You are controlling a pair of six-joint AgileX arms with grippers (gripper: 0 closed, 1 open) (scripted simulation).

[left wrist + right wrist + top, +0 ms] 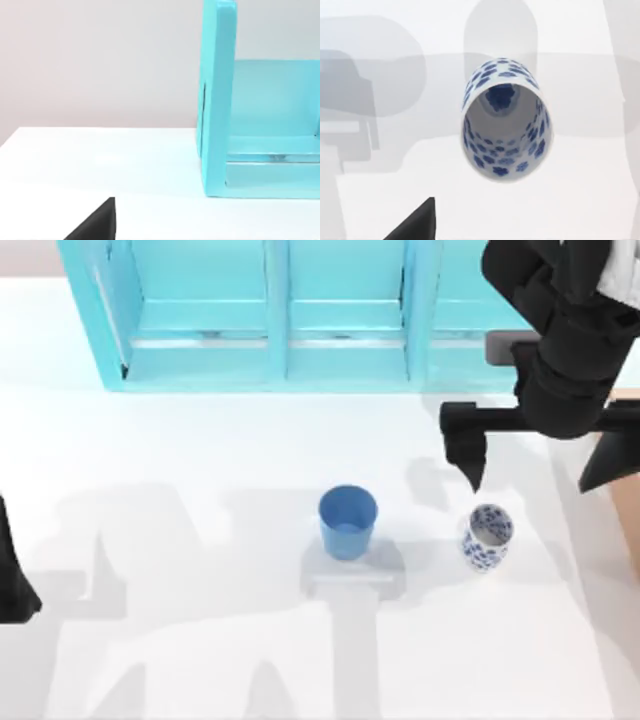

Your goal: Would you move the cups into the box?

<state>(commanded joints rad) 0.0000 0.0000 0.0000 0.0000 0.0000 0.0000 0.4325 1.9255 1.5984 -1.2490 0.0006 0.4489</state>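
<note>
My right end effector [540, 460] hangs over the right side of the surface [200, 640], fingers spread wide and released, one fingertip [470, 465] just above the patterned cup [487, 537]. That cup stands upright, open mouth facing my right wrist camera [507, 120]. The blue cup [348, 522] stands upright near the middle, well apart from it. A sliver of the box [628, 520] shows at the right edge. The turquoise shelf [270, 310] sits behind. My left arm [12, 580] is parked at the left edge; I cannot tell its grip
</note>
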